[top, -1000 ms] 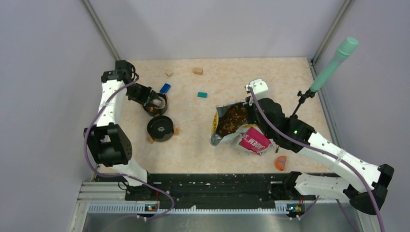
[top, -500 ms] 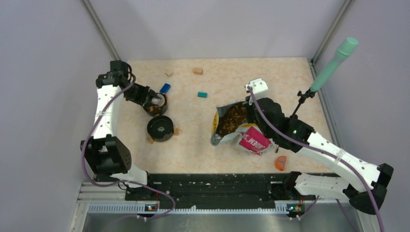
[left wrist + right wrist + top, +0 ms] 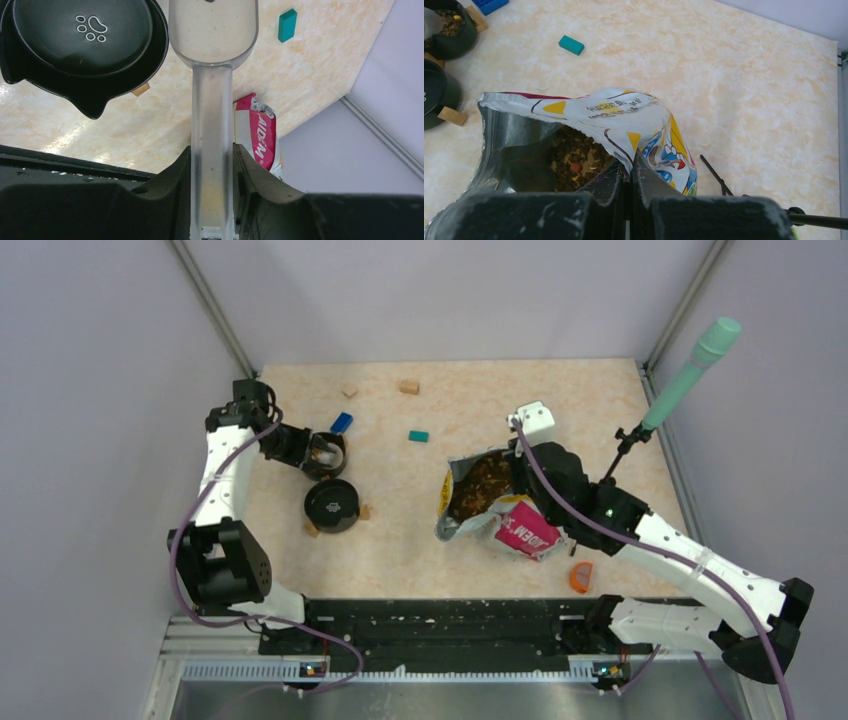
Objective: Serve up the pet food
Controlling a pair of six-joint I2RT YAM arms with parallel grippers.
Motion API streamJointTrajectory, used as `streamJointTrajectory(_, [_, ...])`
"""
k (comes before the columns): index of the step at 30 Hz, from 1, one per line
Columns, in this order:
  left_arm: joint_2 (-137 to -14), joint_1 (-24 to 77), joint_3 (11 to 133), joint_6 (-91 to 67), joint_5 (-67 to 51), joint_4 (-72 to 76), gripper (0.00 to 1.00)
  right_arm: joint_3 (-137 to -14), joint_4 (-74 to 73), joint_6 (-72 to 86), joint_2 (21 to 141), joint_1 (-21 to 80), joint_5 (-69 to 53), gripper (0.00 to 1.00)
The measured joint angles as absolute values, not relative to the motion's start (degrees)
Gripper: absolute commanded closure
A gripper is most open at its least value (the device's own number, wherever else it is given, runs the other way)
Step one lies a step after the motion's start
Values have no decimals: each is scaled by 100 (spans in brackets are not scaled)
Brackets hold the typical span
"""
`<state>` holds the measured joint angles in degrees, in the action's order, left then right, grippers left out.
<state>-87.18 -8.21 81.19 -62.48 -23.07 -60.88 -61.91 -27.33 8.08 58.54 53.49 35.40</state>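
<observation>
My left gripper is shut on the handle of a clear plastic scoop. It holds the scoop's bowl over a small black bowl with brown kibble in it. The scoop looks nearly empty in the left wrist view, with my fingers on either side of the handle. A second black bowl with a paw-print top stands just in front. My right gripper is shut on the rim of the open cat-print bag and holds its mouth open. Kibble shows inside the bag.
A blue block, a teal block and tan wooden blocks lie at the back. Small tan blocks sit by the paw-print bowl. An orange item lies front right. A green-handled tool on a stand is at the right wall.
My left arm has shifted a little at the wrist and elbow, with the scoop staying over the kibble bowl. The right arm and the bag have not moved.
</observation>
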Motion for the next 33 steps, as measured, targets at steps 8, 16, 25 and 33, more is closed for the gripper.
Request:
streamJointTrajectory(8, [-8453,-832,8162,-5977,-2080,-6158,100,-6145,-2683,810,5815,5349,3623,100])
streamJointTrajectory(16, [-8315,-829,7953,-5439,-1907,-6191,100,-6104,-2611,808,5811,5349,3632,100])
streamJointTrajectory(25, [-7529,-755,8034,-4257,-1527,-6287,100,-6075,-2532,810,5811,5349,3625,100])
streamJointTrajectory(33, [-6539,473,7487,-3242,-1334,-6077,100,-6075,-2458,792,5883,5349,3642,100])
